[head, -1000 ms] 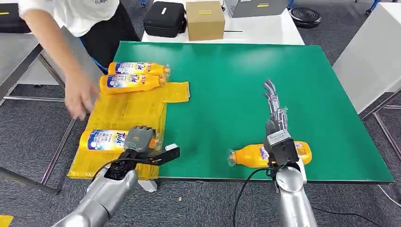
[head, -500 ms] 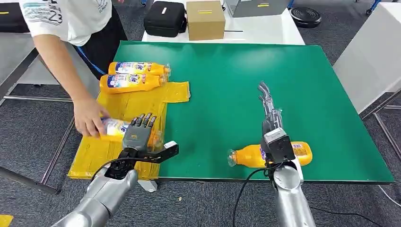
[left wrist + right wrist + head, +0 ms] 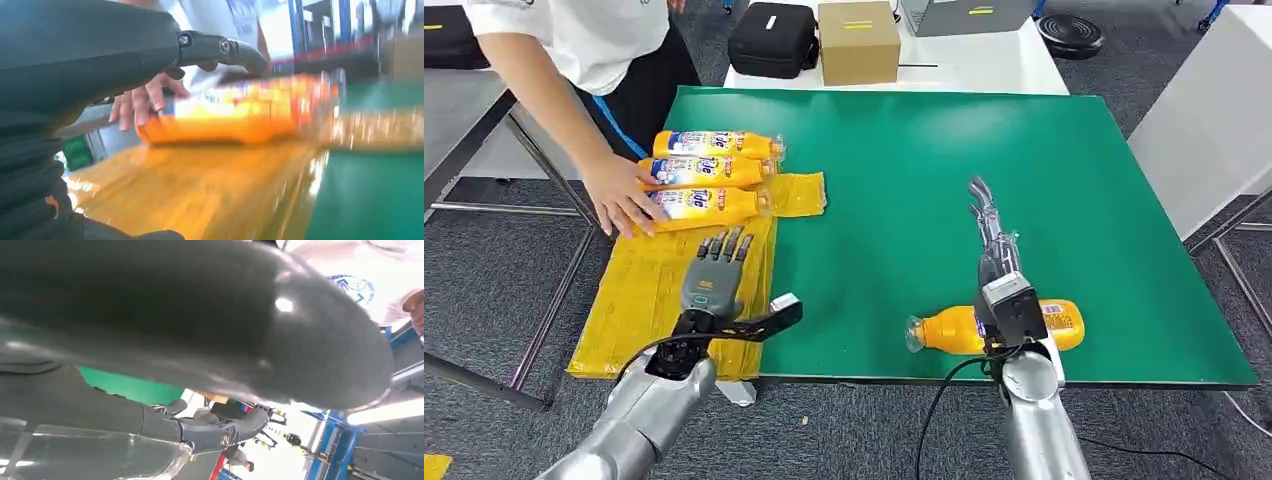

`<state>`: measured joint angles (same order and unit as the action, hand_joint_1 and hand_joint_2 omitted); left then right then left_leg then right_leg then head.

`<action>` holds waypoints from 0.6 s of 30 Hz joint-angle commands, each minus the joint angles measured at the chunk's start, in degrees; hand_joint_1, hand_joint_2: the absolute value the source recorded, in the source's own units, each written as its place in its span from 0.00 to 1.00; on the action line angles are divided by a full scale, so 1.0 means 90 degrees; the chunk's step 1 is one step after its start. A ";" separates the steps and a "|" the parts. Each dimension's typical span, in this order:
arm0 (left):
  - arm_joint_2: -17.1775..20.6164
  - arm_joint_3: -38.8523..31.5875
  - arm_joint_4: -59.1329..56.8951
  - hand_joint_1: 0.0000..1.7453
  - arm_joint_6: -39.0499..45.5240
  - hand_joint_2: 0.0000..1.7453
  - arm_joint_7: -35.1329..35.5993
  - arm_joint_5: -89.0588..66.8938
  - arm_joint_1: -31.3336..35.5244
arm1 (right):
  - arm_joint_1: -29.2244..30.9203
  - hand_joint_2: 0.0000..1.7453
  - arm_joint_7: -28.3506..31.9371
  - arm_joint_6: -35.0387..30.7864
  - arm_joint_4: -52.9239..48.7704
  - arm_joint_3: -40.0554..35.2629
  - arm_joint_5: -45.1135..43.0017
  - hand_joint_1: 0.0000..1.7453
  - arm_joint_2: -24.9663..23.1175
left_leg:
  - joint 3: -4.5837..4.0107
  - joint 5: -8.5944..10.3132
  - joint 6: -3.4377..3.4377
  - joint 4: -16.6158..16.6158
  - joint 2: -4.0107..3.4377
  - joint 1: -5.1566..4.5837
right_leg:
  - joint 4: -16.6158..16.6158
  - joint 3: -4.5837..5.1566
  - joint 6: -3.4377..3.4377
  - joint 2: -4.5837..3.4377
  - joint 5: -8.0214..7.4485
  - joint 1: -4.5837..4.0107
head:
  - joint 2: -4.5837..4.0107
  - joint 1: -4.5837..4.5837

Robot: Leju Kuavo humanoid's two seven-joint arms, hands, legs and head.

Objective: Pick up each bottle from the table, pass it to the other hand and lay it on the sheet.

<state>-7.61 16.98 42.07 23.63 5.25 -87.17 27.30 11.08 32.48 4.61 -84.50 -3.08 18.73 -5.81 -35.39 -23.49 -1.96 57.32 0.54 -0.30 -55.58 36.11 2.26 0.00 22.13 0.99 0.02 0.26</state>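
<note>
Between bottles, one left to fetch
Both hands empty, fingers spread: left hand (image 3: 713, 277) over yellow plastic sheet (image 3: 649, 300); right hand (image 3: 994, 238) must grasp the orange plastic bottle (image 3: 954, 330).

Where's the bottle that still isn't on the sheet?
Head view: the bottle lies on the green table near its front edge, at the robot's right, beside the right hand's wrist.

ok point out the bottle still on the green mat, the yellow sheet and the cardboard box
bottle on the green mat (image 3: 949, 330), head view, orange body
yellow sheet (image 3: 649, 300), head view, bare middle
cardboard box (image 3: 858, 45), head view, front face
</note>
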 commanded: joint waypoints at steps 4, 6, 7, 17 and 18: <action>-0.0299 -0.0320 0.2418 0.00 0.0340 1.00 -0.3068 0.4950 -0.0770 | 0.0020 0.00 -0.0176 -0.0090 0.0099 0.0160 0.0026 0.00 0.0071 | 0.0030 -0.0024 0.0013 0.0007 -0.0005 0.0010 | 0.0000 -0.0033 -0.0011 0.0000 0.0021 -0.0011 | 0.0000 0.0002; -0.0336 -0.0371 0.2468 0.00 0.0064 1.00 -0.3497 0.5999 -0.0929 | 0.0051 0.00 -0.0125 -0.0177 0.0267 0.0104 0.0216 0.00 0.0109 | 0.0025 -0.0018 0.0009 0.0000 -0.0012 0.0005 | 0.0005 -0.0026 -0.0008 -0.0008 0.0012 -0.0006 | 0.0000 0.0002; -0.0373 -0.0474 0.2446 0.00 -0.0105 1.00 -0.3685 0.6532 -0.0984 | 0.0081 0.00 -0.0099 -0.0193 0.0365 0.0070 0.0274 0.00 0.0140 | 0.0014 -0.0012 0.0006 -0.0003 -0.0013 0.0003 | 0.0007 -0.0014 -0.0005 -0.0008 0.0005 -0.0004 | 0.0000 0.0002; -0.0437 -0.0960 0.2138 0.00 -0.1559 1.00 -0.3998 0.9768 -0.1205 | 0.0288 1.00 -0.0656 -0.0436 0.0661 -0.0343 0.1522 0.00 0.0723 | 0.0022 -0.0016 0.0008 -0.0003 -0.0017 0.0005 | 0.0007 -0.0021 -0.0007 -0.0013 0.0007 -0.0006 | 0.0000 0.0002; -0.0399 -0.0818 0.1998 0.00 -0.1773 1.00 -0.3939 0.9907 -0.1238 | 0.0261 1.00 -0.0854 -0.0321 0.0647 -0.0340 0.1751 0.00 0.0913 | 0.0040 -0.0026 0.0012 0.0000 -0.0024 0.0009 | 0.0008 -0.0039 -0.0010 -0.0019 0.0014 -0.0010 | 0.0000 0.0002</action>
<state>-11.10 12.00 62.05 16.62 -30.86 -10.82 17.90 10.44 30.91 1.46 -83.41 -3.08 25.76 -4.70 -35.44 -23.51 -1.96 57.31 0.54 -0.30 -55.58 36.14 2.26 0.00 22.14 0.99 0.02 0.28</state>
